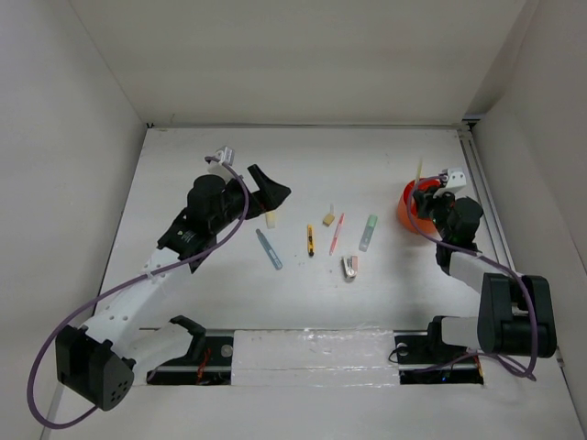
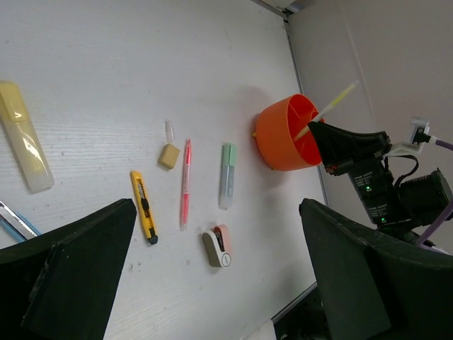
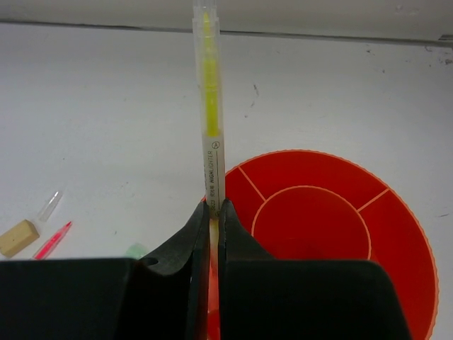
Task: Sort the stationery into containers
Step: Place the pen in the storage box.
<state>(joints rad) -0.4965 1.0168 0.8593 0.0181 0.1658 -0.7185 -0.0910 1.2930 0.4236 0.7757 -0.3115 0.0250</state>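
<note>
A: Right gripper point(image 3: 212, 210) status?
B: Clamped on the clear yellow pen point(image 3: 209, 106). The fingers pinch the barrel low down, and most of the pen stands up above them. Its lower end is hidden behind the fingers, so I can't tell whether it's inside the orange tub point(image 3: 311, 227).
A: Position vs the tub?
B: The gripper sits at the tub's rim, on the side away from the loose items. The right wrist view shows the round centre compartment and the ring segments just past the fingers. In the left wrist view the pen leans out over the tub.
A: Left gripper point(image 1: 269, 191)?
B: Jaws wide apart, above the table point(image 1: 202, 165), well away from the tub. The pale yellow marker point(image 2: 25, 145) lies just beside it and is one of the items farthest from the tub.
A: Rest of the stationery?
B: All flat on the table on the tub's left-arm side, none touching the tub. Going away from the tub:
- the pale green highlighter point(image 2: 227, 175), nearest
- the red pen point(image 2: 185, 180)
- the tan eraser point(image 2: 168, 156), with a small clear cap point(image 2: 169, 129) just beside it
- the yellow-black cutter point(image 2: 144, 207)
- the blue pen point(image 1: 269, 248)

The grey-pink piece point(image 2: 218, 246) lies near the highlighter and red pen, toward the arm bases. The red pen and the highlighter lie roughly parallel to one another.
</note>
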